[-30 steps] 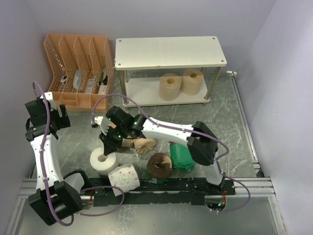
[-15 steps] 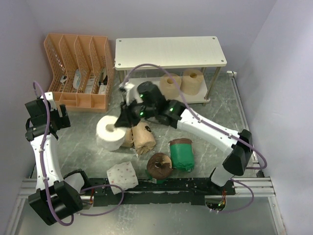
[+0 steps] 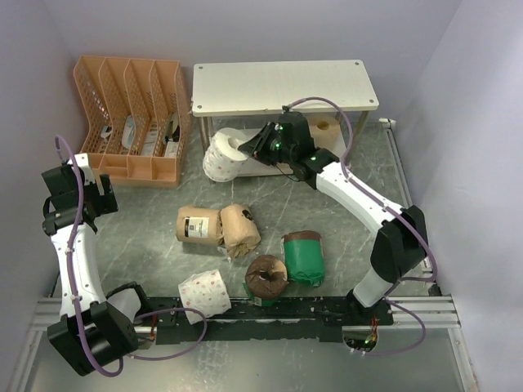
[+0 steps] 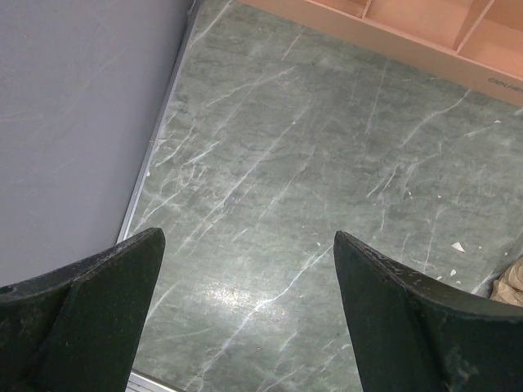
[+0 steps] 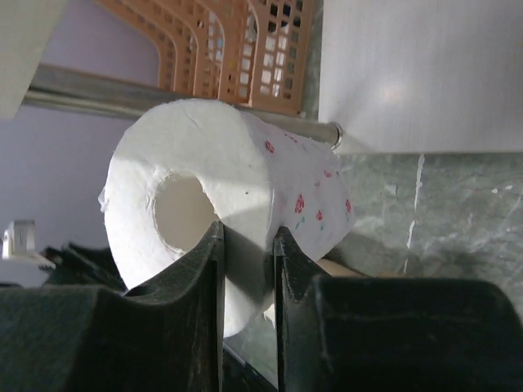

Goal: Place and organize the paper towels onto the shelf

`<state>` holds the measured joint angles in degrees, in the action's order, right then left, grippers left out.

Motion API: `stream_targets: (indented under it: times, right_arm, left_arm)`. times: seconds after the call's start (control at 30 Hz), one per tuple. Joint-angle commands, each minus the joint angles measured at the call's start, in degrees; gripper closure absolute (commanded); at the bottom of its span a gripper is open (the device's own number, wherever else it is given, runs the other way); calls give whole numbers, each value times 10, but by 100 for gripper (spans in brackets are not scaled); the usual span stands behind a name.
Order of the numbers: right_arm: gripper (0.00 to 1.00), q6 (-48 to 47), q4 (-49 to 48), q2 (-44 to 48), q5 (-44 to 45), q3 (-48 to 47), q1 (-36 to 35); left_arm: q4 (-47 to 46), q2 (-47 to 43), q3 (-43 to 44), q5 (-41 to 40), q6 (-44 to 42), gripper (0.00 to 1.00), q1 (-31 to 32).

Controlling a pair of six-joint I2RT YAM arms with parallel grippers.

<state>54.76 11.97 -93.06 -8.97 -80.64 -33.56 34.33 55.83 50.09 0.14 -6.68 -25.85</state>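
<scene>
Judging by both views, the white red-dotted paper towel roll point(image 3: 222, 157) was pinched through its wall by the right gripper point(image 3: 249, 148) at the left front of the low white two-tier shelf point(image 3: 286, 86). It should be slid in level, clear of the thin metal leg point(image 5: 82, 91), before release. The left gripper point(image 4: 245, 245) was spread wide.

1. The shelf point(image 3: 286, 86) stood at the worktop's point(image 3: 139, 237) rear, the file organizer point(image 3: 131, 114) just left of it.
2. One roll point(image 3: 222, 157) was by the shelf's left front leg; two more rolls point(image 3: 324, 126) sat on its lower board.
3. Five rolls point(image 3: 198, 224) lay before the shelf.
</scene>
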Motion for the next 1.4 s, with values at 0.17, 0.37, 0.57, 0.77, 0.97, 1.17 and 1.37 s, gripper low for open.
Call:
stream_targets:
  times: [0.17,0.37,0.57,0.77,0.97,1.17,1.37]
  right_arm:
    - [100,43,-89,-50,217,-5,3]
    - [100,35,-146,-65,260,15,3]
    - [100,86,-144,-63,311,43,3]
    - [100,160,-153,-58,327,89,6]
    - [100,142,-191,-66,347,97,6]
    - [100,116,-220,-93,374,83,12]
    - [80,79,-252,-99,397,90,18]
  left_arm:
    - [-15,-9,-2,1,-7,4,-6]
    - [-12,-4,1,7,-9,4,-6]
    - [-12,-7,0,12,-10,4,-6]
    - [-10,-2,1,11,-10,4,-7]
    - [-13,-10,-1,8,-9,4,-6]
    - [-14,-9,-1,7,-9,4,-7]
    - [-13,-8,-2,8,-10,4,-7]
